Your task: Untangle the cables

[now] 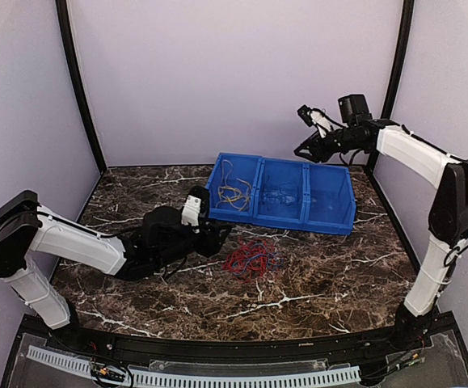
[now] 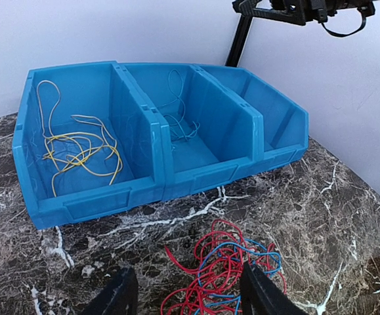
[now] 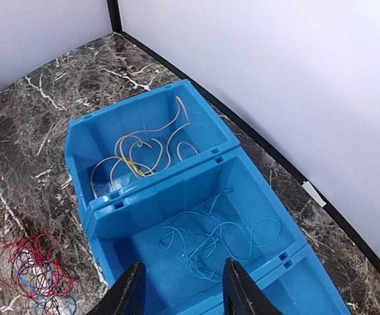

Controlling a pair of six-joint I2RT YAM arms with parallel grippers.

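— Down on the dark marble-patterned tabletop (image 1: 137, 291), how does the left gripper (image 2: 188, 296) stand?

— Released; its two black fingers (image 2: 119, 298) are spread partway and grasp nothing; the tangle of thin red and blue cables (image 2: 224, 266) lies on the stone just ahead of them, its near loops reaching into the gap; whether a finger touches a strand cannot be told.

— And beyond that tangle?

— A blue plastic three-compartment bin (image 2: 98, 205) sits further back, near the rear wall; loose yellow wires (image 2: 78, 156) lie in the compartment at the robot's left end; thin pale-blue wires (image 2: 180, 125) lie in the middle one.

— What of the right gripper (image 3: 182, 292)?

— Released as well, with nothing between its dark fingers (image 3: 127, 292); it hangs high above the bin, well apart from it, its camera looking down into the middle compartment; in the overhead view it sits a little right of centre.

— Where does the red and blue tangle lie from up there?

— On the tabletop in front of the bin, apart from its wall; it is nearer the left arm than the right.
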